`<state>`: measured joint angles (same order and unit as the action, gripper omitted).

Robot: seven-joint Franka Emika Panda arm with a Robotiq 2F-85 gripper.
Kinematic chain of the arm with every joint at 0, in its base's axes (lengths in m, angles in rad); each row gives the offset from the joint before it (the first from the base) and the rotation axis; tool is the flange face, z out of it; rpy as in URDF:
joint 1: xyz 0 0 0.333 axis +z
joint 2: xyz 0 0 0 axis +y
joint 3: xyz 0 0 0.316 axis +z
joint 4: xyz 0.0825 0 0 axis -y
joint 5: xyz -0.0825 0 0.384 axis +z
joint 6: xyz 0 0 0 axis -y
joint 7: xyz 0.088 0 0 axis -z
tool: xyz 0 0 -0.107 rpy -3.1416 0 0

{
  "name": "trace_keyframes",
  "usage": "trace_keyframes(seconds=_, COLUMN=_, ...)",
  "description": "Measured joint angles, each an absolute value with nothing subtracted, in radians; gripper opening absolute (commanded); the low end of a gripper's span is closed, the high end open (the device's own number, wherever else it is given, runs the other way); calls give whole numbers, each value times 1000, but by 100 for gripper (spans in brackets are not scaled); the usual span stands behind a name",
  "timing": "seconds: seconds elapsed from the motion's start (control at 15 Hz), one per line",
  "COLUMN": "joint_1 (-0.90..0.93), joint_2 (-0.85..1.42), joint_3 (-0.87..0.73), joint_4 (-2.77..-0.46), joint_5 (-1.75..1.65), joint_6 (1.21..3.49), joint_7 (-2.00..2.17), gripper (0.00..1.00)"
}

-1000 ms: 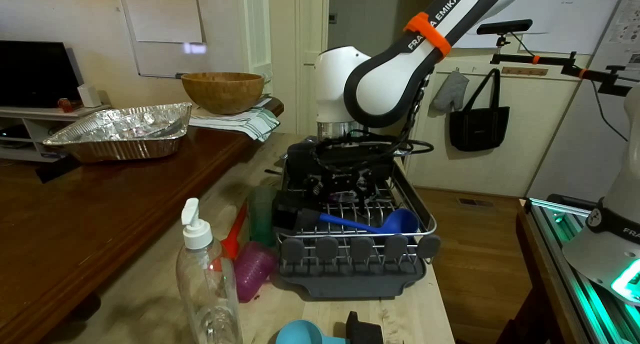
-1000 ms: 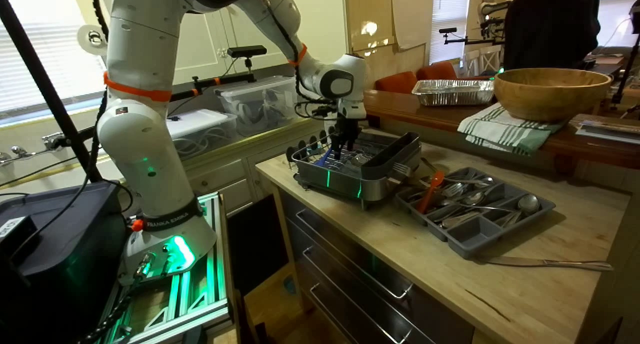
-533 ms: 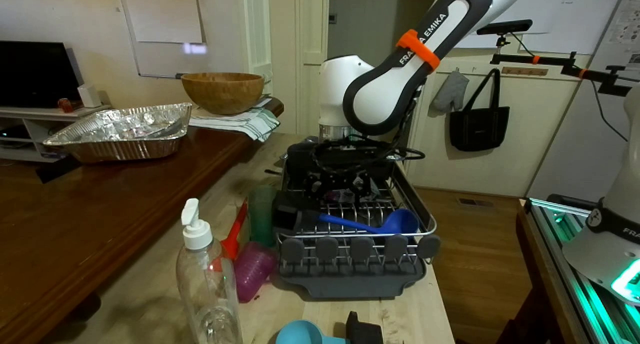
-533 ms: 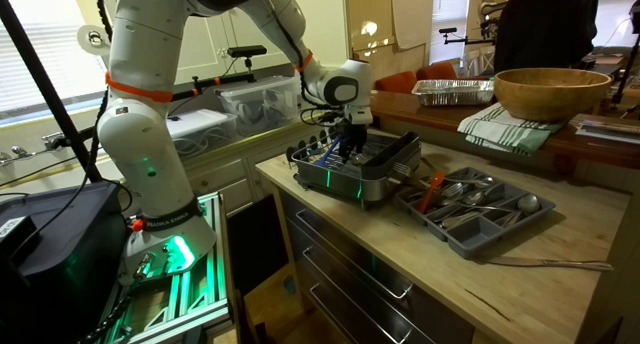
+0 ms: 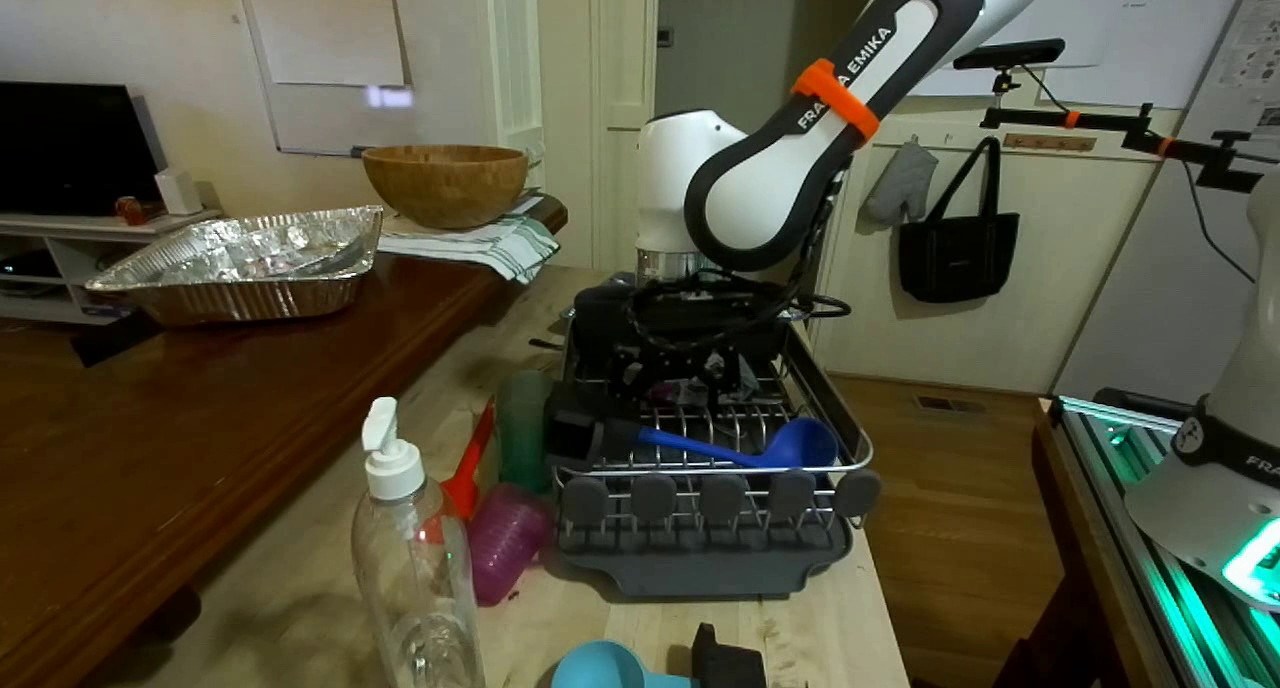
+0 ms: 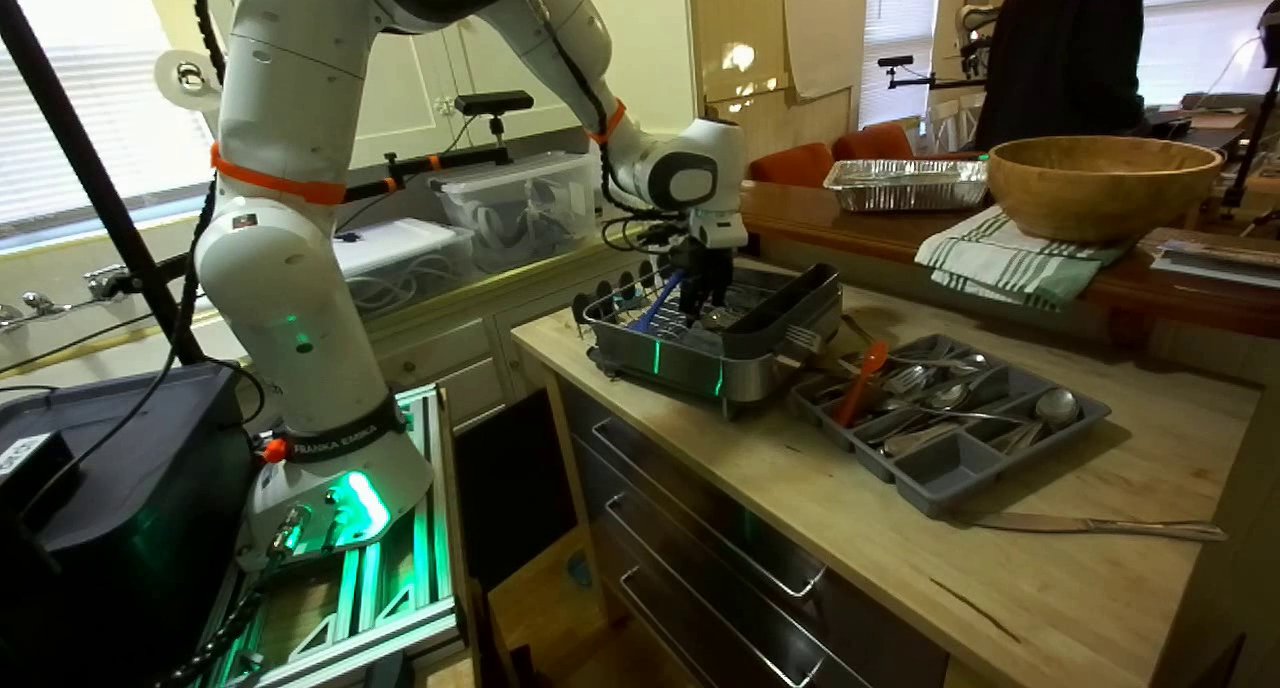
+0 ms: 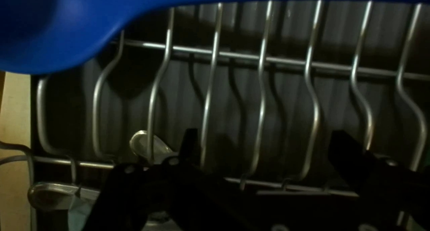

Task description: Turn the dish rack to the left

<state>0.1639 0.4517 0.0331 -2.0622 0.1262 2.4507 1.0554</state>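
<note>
The dark grey dish rack point(image 5: 700, 573) stands near the counter edge in both exterior views; its side wall faces the camera in an exterior view point(image 6: 680, 363). A blue ladle point(image 5: 805, 443) lies across its wires. My gripper point(image 6: 705, 313) points down inside the rack, past the ladle. In the wrist view my gripper point(image 7: 265, 140) is open; its two dark fingers stand wide apart, with several rack wires point(image 7: 262, 103) between or below them. Nothing is visibly clamped. Whether the fingertips touch the wires I cannot tell. The ladle point(image 7: 84, 39) crosses the top of the wrist view.
A purple cup point(image 5: 508, 543), a green cup point(image 5: 522, 433) and a pump bottle point(image 5: 415, 578) stand or lie beside the rack. A grey cutlery tray point(image 6: 940, 468) is close to the rack's end. A foil pan point(image 6: 908, 186) and wooden bowl point(image 6: 1100, 183) are on the raised counter.
From one second to half a second ago my gripper moved lower and away from the ladle, towards the rack's far end. Since then the arm is nearly still. The rack has not moved.
</note>
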Motion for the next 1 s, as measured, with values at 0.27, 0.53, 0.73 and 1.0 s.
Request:
trace_keyframes(seconds=0.27, joint_1=164, joint_2=451, joint_3=37, joint_4=-2065, joint_5=129, joint_6=2448, joint_7=1031, gripper=62)
trace_keyframes(seconds=0.53, joint_1=158, joint_2=451, joint_3=38, joint_4=-2069, joint_5=160, joint_6=2434, joint_7=1014, gripper=46)
trace_keyframes(seconds=0.73, joint_1=148, joint_2=458, joint_3=44, joint_4=-2067, joint_5=214, joint_6=2432, joint_7=980, gripper=42)
trace_keyframes(seconds=1.0, joint_1=144, joint_2=473, joint_3=47, joint_4=-2063, joint_5=246, joint_6=2430, joint_7=958, gripper=35)
